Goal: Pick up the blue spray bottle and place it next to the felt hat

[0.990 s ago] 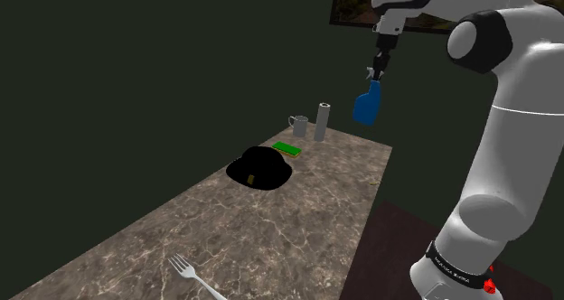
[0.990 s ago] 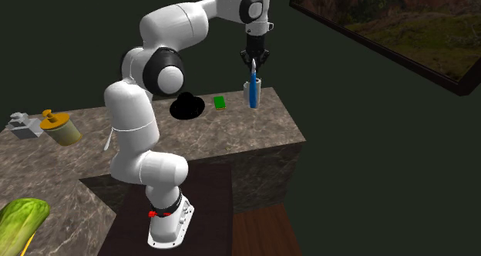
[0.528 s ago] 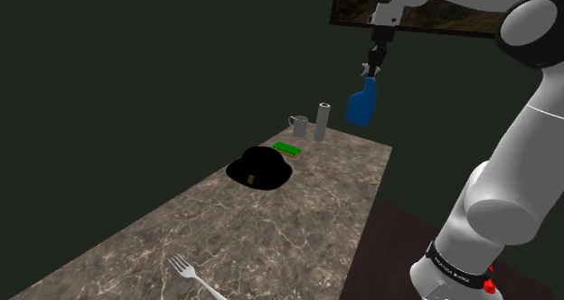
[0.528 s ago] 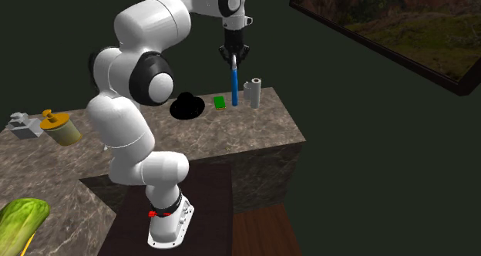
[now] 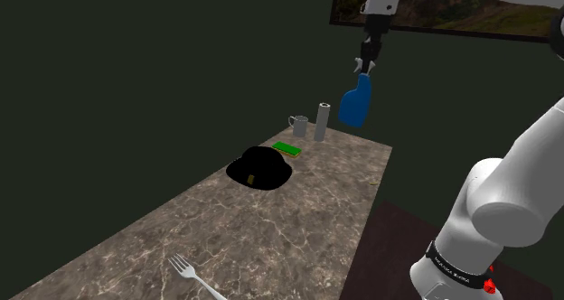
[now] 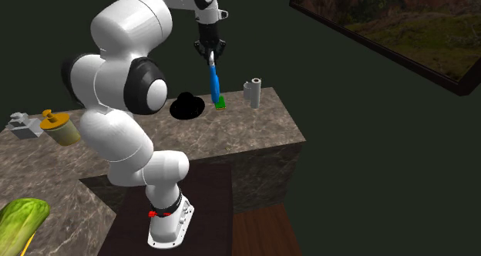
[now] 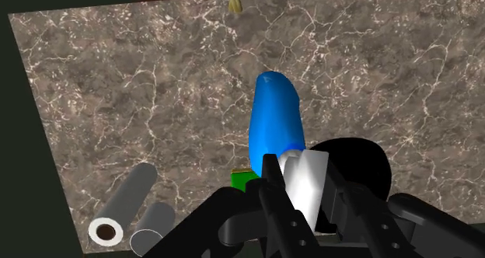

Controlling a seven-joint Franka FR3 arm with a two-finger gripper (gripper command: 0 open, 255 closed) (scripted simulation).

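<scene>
The marbled desk [image 5: 271, 226] lies well below my gripper [image 5: 366, 65]. Over the last second I have swung across it toward the black hat [image 5: 259, 168] and away from the grey cylinder [image 5: 321, 121]. I judge the carry is nearly done: the hat now sits below my gripper and only a little to one side, so lowering should come next. The blue spray bottle [image 5: 355, 104] hangs straight beneath my gripper, clear of the desk, with its body pointing down. My gripper is clenched on the bottle's white head, one finger on each side. A small green slab [image 5: 287, 148] lies below too, just beside the hat.
</scene>
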